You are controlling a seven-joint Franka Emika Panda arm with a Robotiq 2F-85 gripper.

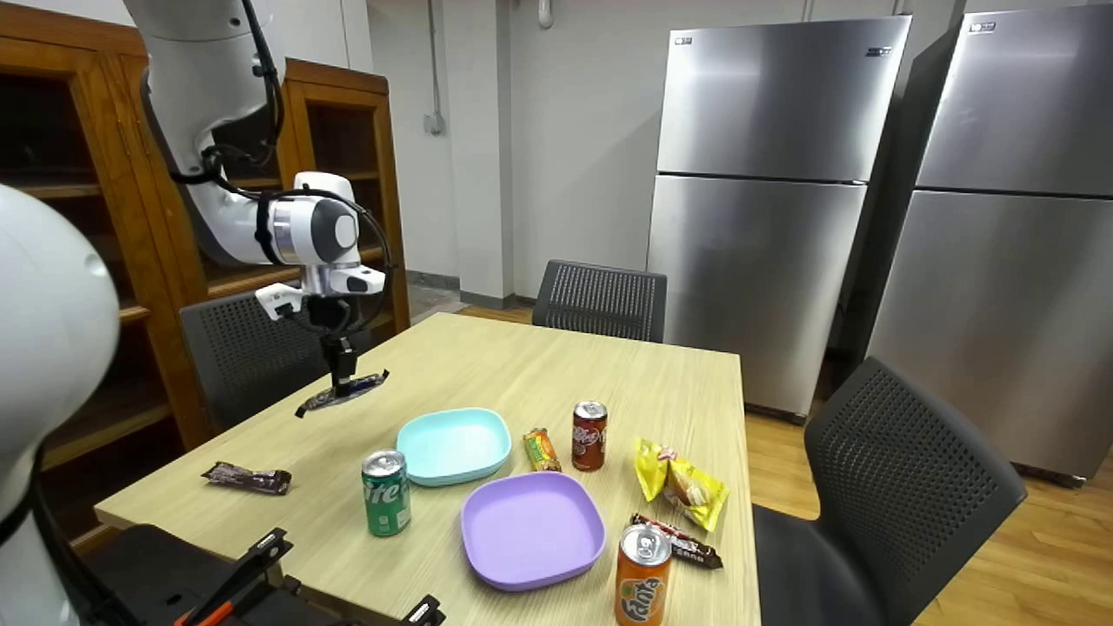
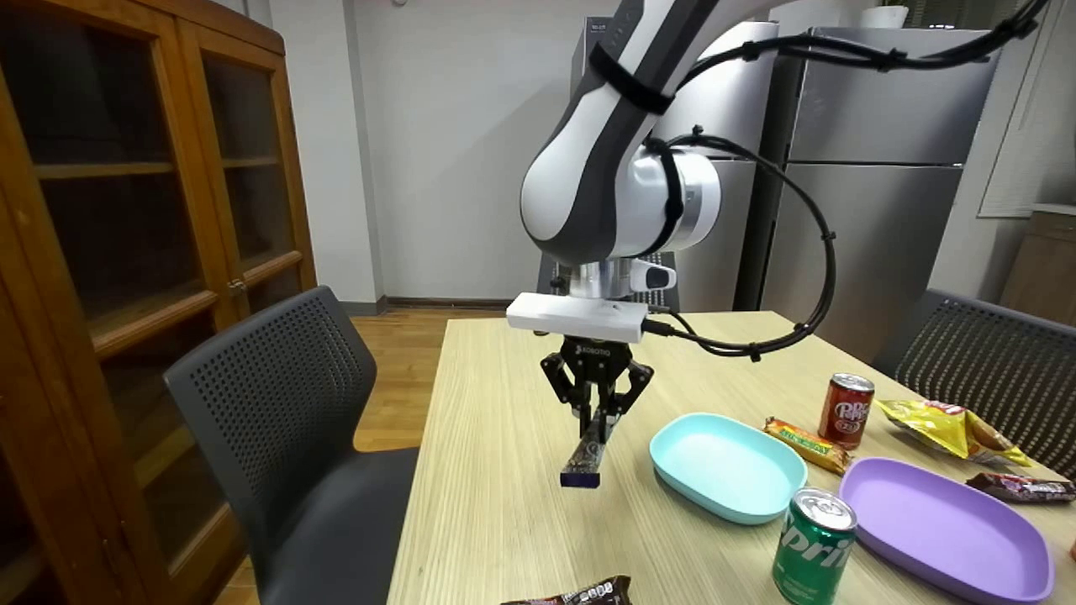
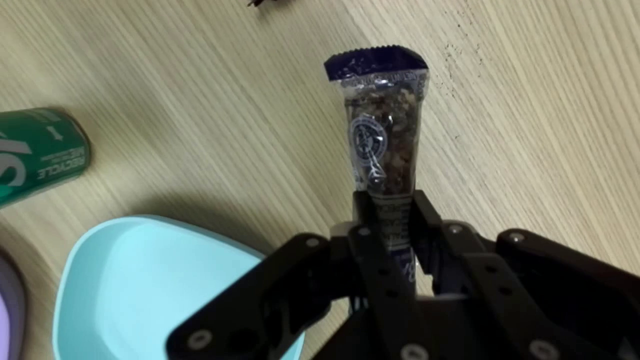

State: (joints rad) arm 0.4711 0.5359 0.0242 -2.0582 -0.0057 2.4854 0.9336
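Note:
My gripper point(image 3: 389, 202) is shut on a snack bar point(image 3: 385, 130) in a clear wrapper with dark blue ends, gripped near its middle. In both exterior views the gripper point(image 1: 343, 382) point(image 2: 595, 420) points down and holds the bar point(image 1: 319, 401) point(image 2: 582, 466) above the table. One end of the bar is partly hidden by the fingers in the wrist view. A turquoise tray point(image 1: 455, 442) point(image 2: 728, 464) is nearest, to one side of the gripper; it also shows in the wrist view point(image 3: 150, 295). A green Sprite can point(image 1: 386, 497) point(image 3: 42, 152) stands beside the tray.
On the table point(image 1: 609, 365) are a purple tray point(image 1: 532, 526), a Dr Pepper can point(image 1: 589, 439), an orange-green snack bar point(image 1: 541, 450), a yellow bag point(image 1: 683, 482), a Fanta can point(image 1: 643, 582) and two dark wrapped bars point(image 1: 247, 478) point(image 1: 687, 546). Chairs point(image 1: 896, 452) point(image 2: 286, 403) surround it.

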